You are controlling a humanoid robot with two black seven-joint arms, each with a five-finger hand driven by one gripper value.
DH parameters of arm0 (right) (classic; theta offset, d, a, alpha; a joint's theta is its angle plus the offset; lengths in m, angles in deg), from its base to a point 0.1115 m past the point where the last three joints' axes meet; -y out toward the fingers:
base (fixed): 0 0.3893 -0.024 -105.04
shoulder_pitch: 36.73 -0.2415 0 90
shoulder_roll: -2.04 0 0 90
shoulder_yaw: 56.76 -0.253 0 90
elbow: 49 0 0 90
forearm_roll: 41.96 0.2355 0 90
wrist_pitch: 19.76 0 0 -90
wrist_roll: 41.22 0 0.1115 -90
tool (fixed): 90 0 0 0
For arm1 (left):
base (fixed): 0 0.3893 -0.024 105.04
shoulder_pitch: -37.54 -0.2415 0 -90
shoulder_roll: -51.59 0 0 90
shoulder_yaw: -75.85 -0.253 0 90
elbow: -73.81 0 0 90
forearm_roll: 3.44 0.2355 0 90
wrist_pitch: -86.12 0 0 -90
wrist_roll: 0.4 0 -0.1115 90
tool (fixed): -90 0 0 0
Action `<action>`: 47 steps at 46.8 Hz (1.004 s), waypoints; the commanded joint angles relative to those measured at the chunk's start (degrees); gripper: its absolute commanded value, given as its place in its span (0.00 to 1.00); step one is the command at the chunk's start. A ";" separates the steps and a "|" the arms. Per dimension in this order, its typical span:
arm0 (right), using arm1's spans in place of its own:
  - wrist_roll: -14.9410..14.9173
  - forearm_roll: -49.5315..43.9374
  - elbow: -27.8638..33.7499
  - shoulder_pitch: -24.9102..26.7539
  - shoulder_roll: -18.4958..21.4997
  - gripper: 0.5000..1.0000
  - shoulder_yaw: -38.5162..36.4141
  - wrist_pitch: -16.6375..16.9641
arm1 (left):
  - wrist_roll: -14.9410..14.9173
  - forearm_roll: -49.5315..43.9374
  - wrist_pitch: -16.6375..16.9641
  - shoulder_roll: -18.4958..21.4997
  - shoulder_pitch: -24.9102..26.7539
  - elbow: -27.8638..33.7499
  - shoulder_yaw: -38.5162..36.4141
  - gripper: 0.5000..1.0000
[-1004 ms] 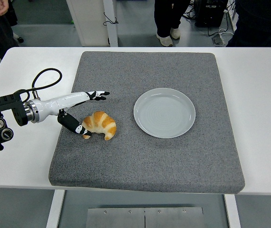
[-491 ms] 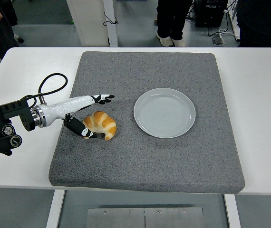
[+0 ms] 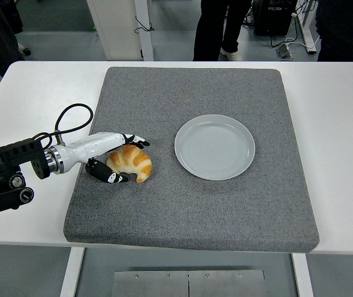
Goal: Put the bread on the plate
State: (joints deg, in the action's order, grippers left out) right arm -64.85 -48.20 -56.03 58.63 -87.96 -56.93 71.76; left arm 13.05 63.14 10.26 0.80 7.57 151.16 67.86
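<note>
One croissant [image 3: 131, 163] is lying on the grey mat [image 3: 189, 204], left of one empty plate [image 3: 214, 146]. The left hand [image 3: 117, 158] is closing around it, fingers above and thumb below, without lifting it off the mat.

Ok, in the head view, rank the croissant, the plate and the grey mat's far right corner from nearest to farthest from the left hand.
1. Croissant: between the left hand fingers, on the mat's left side.
2. Plate: to the right, mid-mat.
3. Mat's far right corner: top right, farthest.
</note>
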 commanded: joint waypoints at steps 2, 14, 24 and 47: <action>-0.01 0.00 0.00 0.00 0.00 1.00 0.00 0.06 | 0.00 0.04 0.02 -0.10 -0.17 -0.70 0.00 0.54; -0.01 0.00 0.00 0.00 0.00 1.00 0.00 0.06 | 0.08 -0.05 0.72 -0.19 -0.08 -1.50 0.09 0.37; -0.01 0.00 0.00 0.00 0.00 1.00 0.00 0.06 | 0.26 -0.49 0.55 -0.10 0.62 -1.41 0.26 0.00; -0.01 0.00 0.00 0.00 0.00 1.00 0.00 0.06 | 0.44 -1.37 -2.17 4.29 5.98 -1.41 6.50 0.00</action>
State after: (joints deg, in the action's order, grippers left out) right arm -64.86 -48.20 -56.03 58.63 -87.96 -56.93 71.81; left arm 13.37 61.79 9.16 4.50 12.41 149.76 73.61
